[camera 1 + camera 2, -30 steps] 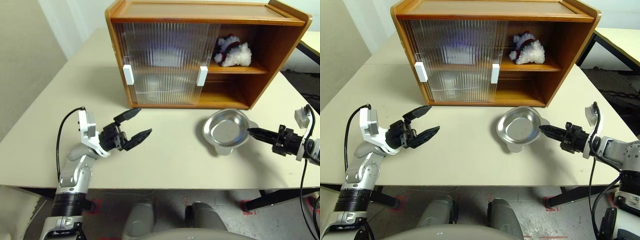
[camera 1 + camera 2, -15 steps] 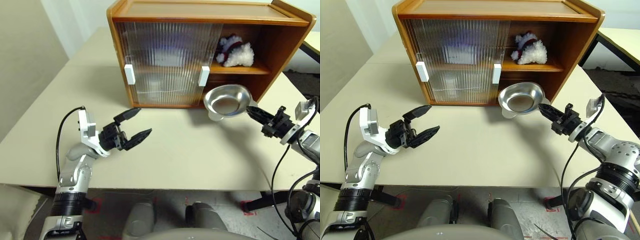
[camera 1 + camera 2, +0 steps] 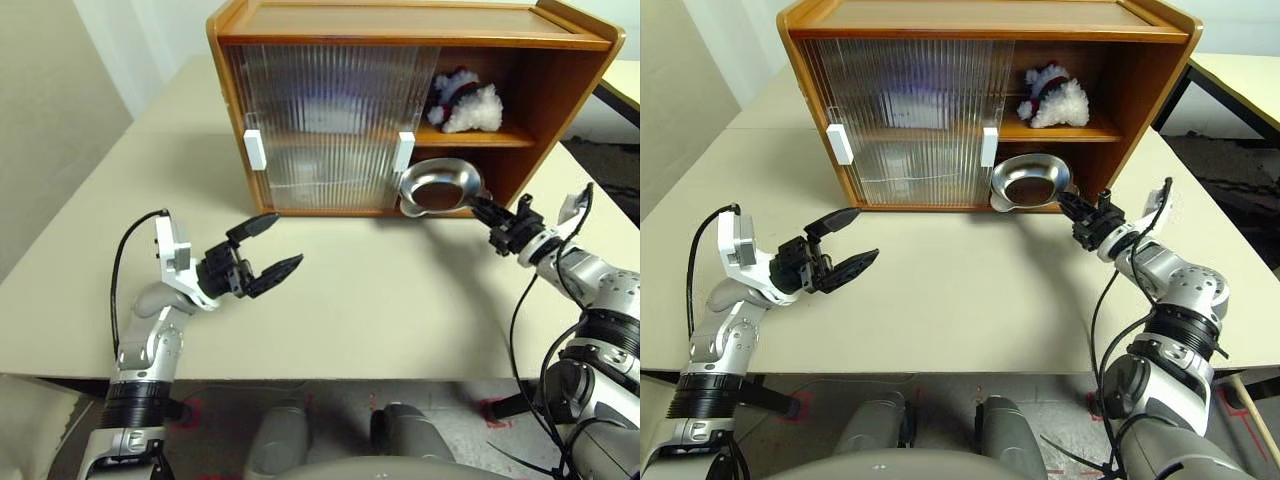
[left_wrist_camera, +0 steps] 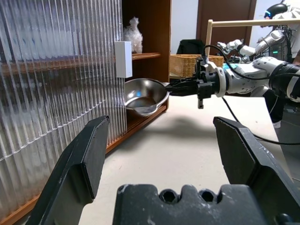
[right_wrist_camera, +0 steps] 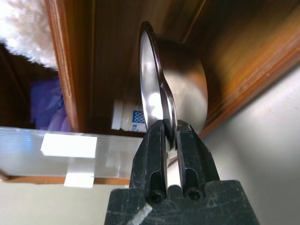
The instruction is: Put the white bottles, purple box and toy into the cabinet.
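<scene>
Nearest, the left end effector [image 3: 268, 248] is hovering over the pale bench [image 3: 380, 300] with its two black fingers spread wide and nothing between them.

Farther out, the right end effector [image 3: 1068, 201] is pinching the rim tab of a shallow metal bowl [image 3: 438, 186], fingers clamped together on the thin edge, and is carrying it tilted at the mouth of the lower shelf. The bowl looks rigid, light and slick; a grip on so narrow a lip is likely letting it swing or slip, so a slow, level move seems wise.

Beyond, in the cabinet [image 3: 400, 20], the toy [image 3: 464, 104] is sitting on the upper shelf in the open right half. Being fluffy and soft, it would squash under the fingers and is best taken around its body. Through the right wrist view, the purple box [image 5: 47, 104] and one of the white bottles [image 5: 127, 118] are showing behind the ribbed sliding doors [image 3: 325, 125]. The box is probably crinkly and yielding, best held across its narrow sides; the bottle is hard and smooth, best gripped around its body below the lid.
</scene>
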Robot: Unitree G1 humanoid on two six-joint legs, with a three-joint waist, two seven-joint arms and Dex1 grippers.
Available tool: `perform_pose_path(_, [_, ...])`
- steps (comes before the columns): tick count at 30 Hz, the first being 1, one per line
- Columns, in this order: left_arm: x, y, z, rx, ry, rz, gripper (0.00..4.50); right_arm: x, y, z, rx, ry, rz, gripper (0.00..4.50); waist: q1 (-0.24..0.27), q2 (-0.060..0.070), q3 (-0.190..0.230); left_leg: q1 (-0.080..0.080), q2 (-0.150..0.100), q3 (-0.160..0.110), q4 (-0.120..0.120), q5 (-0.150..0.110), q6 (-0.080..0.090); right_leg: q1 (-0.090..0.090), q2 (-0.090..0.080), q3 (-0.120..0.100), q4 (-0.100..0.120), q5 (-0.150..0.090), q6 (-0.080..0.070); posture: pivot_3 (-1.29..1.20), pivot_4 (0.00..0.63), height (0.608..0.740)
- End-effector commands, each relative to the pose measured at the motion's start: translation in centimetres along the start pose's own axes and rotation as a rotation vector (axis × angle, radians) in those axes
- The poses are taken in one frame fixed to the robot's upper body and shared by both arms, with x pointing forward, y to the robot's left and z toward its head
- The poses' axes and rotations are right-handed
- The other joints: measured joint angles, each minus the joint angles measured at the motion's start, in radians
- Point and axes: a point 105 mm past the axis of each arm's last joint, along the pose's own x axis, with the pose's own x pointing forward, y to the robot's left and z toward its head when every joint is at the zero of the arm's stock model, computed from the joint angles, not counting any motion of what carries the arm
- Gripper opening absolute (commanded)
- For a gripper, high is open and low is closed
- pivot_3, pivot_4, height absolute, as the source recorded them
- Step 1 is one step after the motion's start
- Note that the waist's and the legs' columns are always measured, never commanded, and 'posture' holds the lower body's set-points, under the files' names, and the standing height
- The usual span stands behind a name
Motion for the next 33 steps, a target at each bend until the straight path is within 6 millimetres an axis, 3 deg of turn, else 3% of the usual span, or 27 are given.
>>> perform_pose_path(1, [-0.1,0.2,-0.3,0.013,0.022,-0.004,4.5,1.2,0.0,0.8,-0.057,-0.096,-0.038,0.13,0.0,0.0,0.0,0.0,0.0,0.0,0.0,0.0,0.0,0.0,0.0,0.0,0.0,0.0,0.0,0.18,0.0,0.74])
perform_pose_path(10, [0.0,-0.1,-0.3,0.014,0.021,-0.01,4.5,3.1,-0.3,1.7,-0.041,-0.221,-0.072,0.12,0.0,0.0,0.0,0.0,0.0,0.0,0.0,0.0,0.0,-0.001,0.0,0.0,0.0,0.002,-0.003,0.19,0.0,0.74])
perform_pose_path(21, [-0.2,0.0,-0.3,0.023,0.023,0.002,4.5,5.6,-1.3,1.1,-0.005,-0.239,-0.137,0.12,-0.006,0.001,0.0,0.0,0.0,0.0,-0.001,0.0,0.0,-0.001,0.0,0.0,0.0,0.002,-0.004,0.2,0.0,0.74])
perform_pose_path(31, [-0.2,-0.4,-0.3,0.017,0.024,-0.001,4.5,6.4,-1.5,1.2,0.001,-0.259,-0.155,0.12,-0.006,0.001,0.0,0.0,0.0,0.0,-0.001,0.0,0.0,-0.001,0.0,0.0,0.0,0.002,-0.004,0.2,0.0,0.74])
perform_pose_path(33, [-0.2,-0.5,-0.3,0.018,0.023,-0.001,4.5,6.5,-1.6,1.2,-0.002,-0.257,-0.161,0.88,-0.006,0.001,0.0,0.0,0.0,0.0,-0.001,0.0,0.0,-0.001,0.0,0.0,0.0,0.002,-0.004,0.2,0.0,0.74])
